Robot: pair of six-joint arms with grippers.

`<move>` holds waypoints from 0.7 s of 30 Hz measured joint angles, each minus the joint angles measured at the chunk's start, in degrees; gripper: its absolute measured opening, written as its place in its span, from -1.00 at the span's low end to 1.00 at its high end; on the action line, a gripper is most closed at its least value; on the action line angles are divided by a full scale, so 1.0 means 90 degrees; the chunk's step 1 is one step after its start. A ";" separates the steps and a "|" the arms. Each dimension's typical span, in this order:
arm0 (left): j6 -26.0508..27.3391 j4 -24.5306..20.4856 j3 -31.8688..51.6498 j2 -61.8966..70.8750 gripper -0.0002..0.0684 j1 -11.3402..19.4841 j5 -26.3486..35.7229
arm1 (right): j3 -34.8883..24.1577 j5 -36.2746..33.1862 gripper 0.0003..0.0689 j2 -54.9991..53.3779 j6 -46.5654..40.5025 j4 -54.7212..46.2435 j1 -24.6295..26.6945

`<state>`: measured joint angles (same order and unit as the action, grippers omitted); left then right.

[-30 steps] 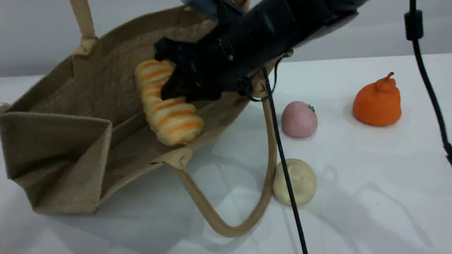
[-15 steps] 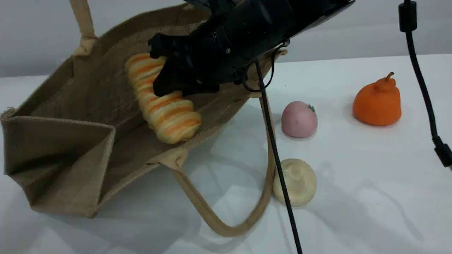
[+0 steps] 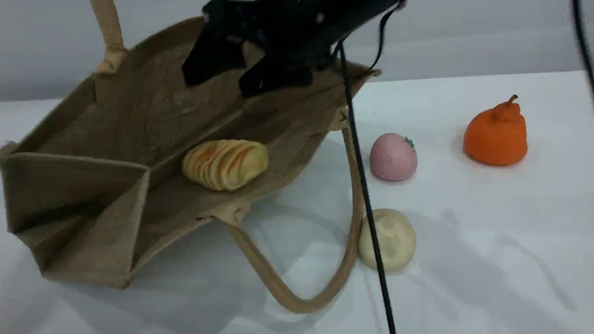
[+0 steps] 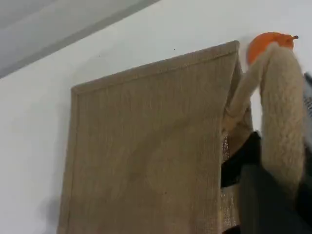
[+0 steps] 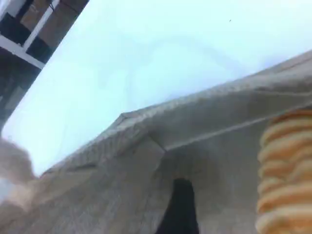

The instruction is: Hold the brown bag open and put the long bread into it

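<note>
The brown bag (image 3: 116, 116) lies on its side at the left of the table with its mouth gaping toward the right. Its upper handle (image 3: 109, 32) is pulled up out of the frame. In the left wrist view that handle (image 4: 280, 112) runs into my left gripper, which is shut on it above the bag's side (image 4: 146, 146). The long bread (image 3: 225, 164) rests loose on the bag's lower wall, inside the mouth. My right gripper (image 3: 236, 74) hangs open above it, touching nothing. The right wrist view shows the bread (image 5: 287, 170) and one dark fingertip (image 5: 180, 209).
A pink round fruit (image 3: 393, 157), a cream round lump (image 3: 387, 239) and an orange pear-shaped fruit (image 3: 496, 134) sit on the white table right of the bag. The bag's lower handle (image 3: 287, 297) loops out toward the lump. A black cable (image 3: 366, 199) hangs across.
My right gripper has opened and let go of the long bread, which dropped onto the bag's lower wall. The gripper has risen up and away. The left grip has held still.
</note>
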<state>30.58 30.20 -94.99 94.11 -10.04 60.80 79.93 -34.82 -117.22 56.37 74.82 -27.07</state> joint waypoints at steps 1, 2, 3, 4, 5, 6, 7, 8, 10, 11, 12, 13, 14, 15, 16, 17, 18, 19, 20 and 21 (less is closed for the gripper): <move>0.0000 -0.0006 0.0000 0.0000 -0.73 0.0000 0.0000 | 0.0000 -0.0141 0.63 0.0081 -0.0166 -0.0256 0.0059; 0.0000 -0.0013 0.0000 0.0000 -0.73 0.0000 0.0005 | 0.0000 -0.0303 0.63 0.0176 -0.0356 -0.0517 0.0129; 0.0000 -0.0013 0.0000 0.0000 -0.73 0.0000 0.0005 | -0.0006 -0.0467 0.63 0.0285 -0.0524 -0.0716 0.0221; 0.0032 -0.0013 0.0000 0.0000 -0.73 0.0000 0.0005 | -0.0006 -0.0716 0.63 0.0367 -0.0714 -0.0906 0.0293; 0.0046 -0.0018 0.0000 0.0000 -0.73 0.0000 0.0005 | -0.0006 -0.0987 0.63 0.0446 -0.0860 -0.1034 0.0364; 0.0046 -0.0018 0.0000 0.0000 -0.73 0.0000 0.0012 | -0.0006 -0.1257 0.63 0.0568 -0.0930 -0.1089 0.0462; 0.0046 -0.0018 0.0000 0.0000 -0.73 0.0000 0.0012 | -0.0006 -0.1470 0.63 0.0662 -0.0959 -0.1096 0.0533; 0.0046 -0.0018 0.0000 0.0000 -0.73 0.0000 0.0012 | -0.0006 -0.1728 0.63 0.0763 -0.0951 -0.1096 0.0603; 0.0046 -0.0018 0.0000 0.0000 -0.73 0.0006 0.0007 | -0.0006 -0.2140 0.63 0.1041 -0.0779 -0.0938 0.0755; 0.0046 -0.0018 0.0000 0.0000 -0.73 0.0006 0.0013 | -0.0006 -0.2311 0.62 0.1202 -0.0632 -0.0739 0.0832; 0.0046 -0.0018 0.0007 0.0008 -0.73 0.0006 0.0021 | -0.0006 -0.2468 0.62 0.1340 -0.0527 -0.0476 0.0899; 0.0047 -0.0018 0.0023 0.0008 -0.73 0.0006 0.0027 | -0.0006 -0.2591 0.62 0.1520 -0.0473 -0.0243 0.0982; 0.0047 -0.0018 0.0067 0.0008 -0.73 0.0006 0.0027 | -0.0006 -0.2668 0.62 0.1704 -0.0467 -0.0132 0.1064; 0.0054 -0.0018 0.0105 0.0008 -0.73 0.0006 0.0027 | -0.0006 -0.2772 0.62 0.1890 -0.0535 -0.0056 0.1134; 0.0091 -0.0018 0.0168 0.0008 -0.73 0.0006 0.0010 | -0.0006 -0.2891 0.62 0.2044 -0.0652 -0.0041 0.1226; 0.0122 -0.0018 0.0241 0.0008 -0.73 0.0006 -0.0025 | -0.0006 -0.2996 0.62 0.2237 -0.0741 -0.0056 0.1314; 0.0191 -0.0018 0.0303 0.0012 -0.73 0.0006 -0.0082 | -0.0006 -0.3135 0.61 0.2438 -0.0810 -0.0098 0.1410; 0.0249 -0.0018 0.0381 0.0012 -0.73 0.0006 -0.0158 | -0.0006 -0.3276 0.61 0.2614 -0.0843 -0.0214 0.1493; 0.0256 -0.0011 0.0459 0.0020 -0.73 0.0006 -0.0227 | -0.0006 -0.3407 0.61 0.2836 -0.0889 -0.0321 0.1599; 0.0256 0.0016 0.0539 0.0025 -0.73 0.0006 -0.0261 | -0.0006 -0.3477 0.61 0.3059 -0.0930 -0.0362 0.1706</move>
<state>32.89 30.35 -90.15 94.34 -9.98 58.45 79.87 -66.12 -89.69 48.00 71.56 -11.72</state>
